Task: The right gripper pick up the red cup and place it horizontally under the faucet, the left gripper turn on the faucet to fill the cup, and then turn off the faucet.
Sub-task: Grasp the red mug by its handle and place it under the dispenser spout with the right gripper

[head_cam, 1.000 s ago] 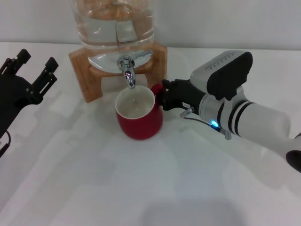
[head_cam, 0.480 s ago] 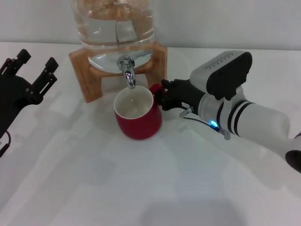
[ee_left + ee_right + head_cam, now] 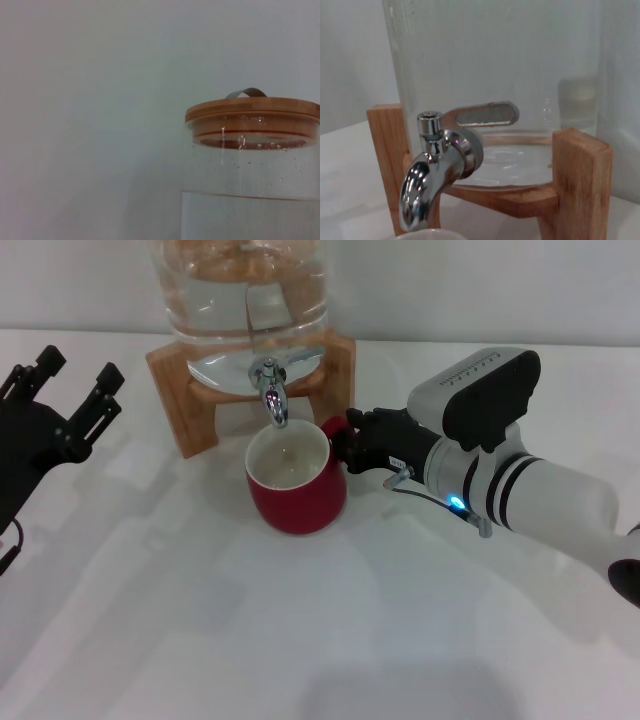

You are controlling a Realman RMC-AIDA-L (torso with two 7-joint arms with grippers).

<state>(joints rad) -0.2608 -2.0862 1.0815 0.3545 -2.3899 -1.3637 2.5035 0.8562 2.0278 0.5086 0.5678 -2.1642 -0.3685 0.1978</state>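
Note:
The red cup (image 3: 297, 490) stands upright on the white table, its off-white mouth right below the spout of the chrome faucet (image 3: 271, 388). My right gripper (image 3: 345, 447) reaches in from the right and is shut on the cup's handle. The right wrist view shows the faucet (image 3: 432, 165) close up, with the cup's rim (image 3: 431, 235) just under the spout. No water is running. My left gripper (image 3: 78, 367) is open and empty at the far left of the table, well apart from the faucet.
The glass dispenser (image 3: 245, 290) holds water and sits on a wooden stand (image 3: 175, 390) at the back. Its wooden lid (image 3: 252, 117) shows in the left wrist view. White table lies in front of the cup.
The right gripper and the cup shifted slightly left and then back right by a little. The left arm has not moved.

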